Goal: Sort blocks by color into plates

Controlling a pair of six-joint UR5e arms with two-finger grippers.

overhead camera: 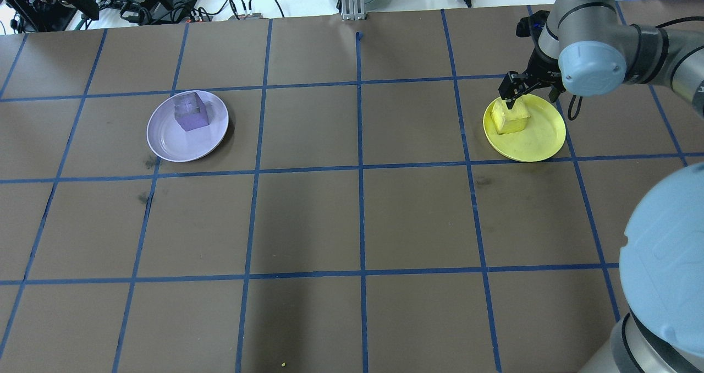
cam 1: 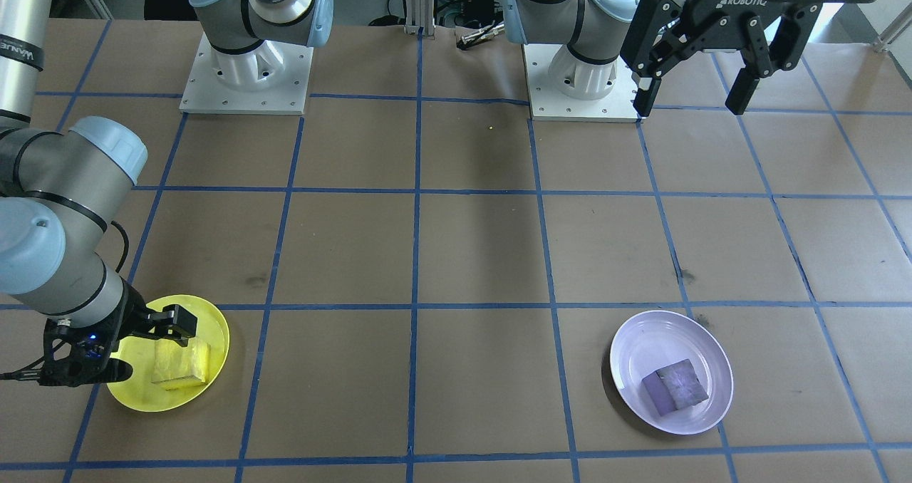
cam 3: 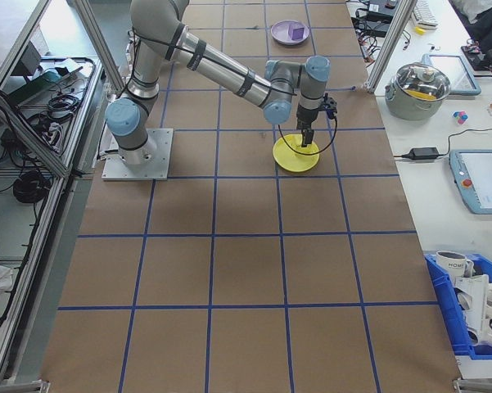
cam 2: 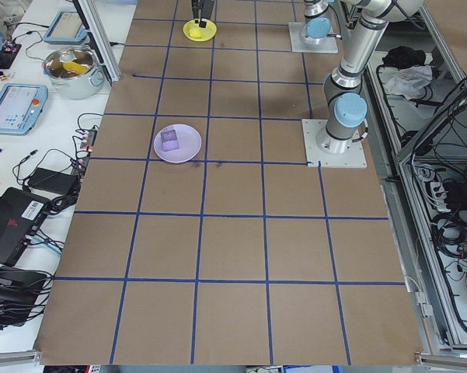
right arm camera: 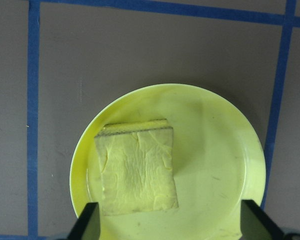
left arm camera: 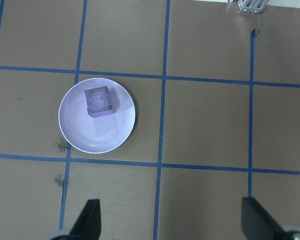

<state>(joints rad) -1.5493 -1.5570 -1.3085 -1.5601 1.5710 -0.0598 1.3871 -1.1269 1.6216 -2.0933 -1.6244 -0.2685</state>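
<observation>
Yellow block (overhead camera: pixel 511 117) is seen lying in yellow plate (overhead camera: pixel 536 142), off-centre toward the rim. Right tool (overhead camera: pixel 520 89) is held just above it w/ fingers spread wide, nothing gripped; in right wrist view both fingertips are seen well apart at the frame bottom. Purple block (overhead camera: pixel 191 111) is seen inside lavender plate (overhead camera: pixel 176 139), near its edge. Left tool (cam 1: pixel 695 91) is raised over the tabletop (overhead camera: pixel 352 208) by its base, fingers parted, empty. Plates are set well apart.

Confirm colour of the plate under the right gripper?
Bright yellow plate, same colour as the block on it; clearest in the right wrist view.
</observation>
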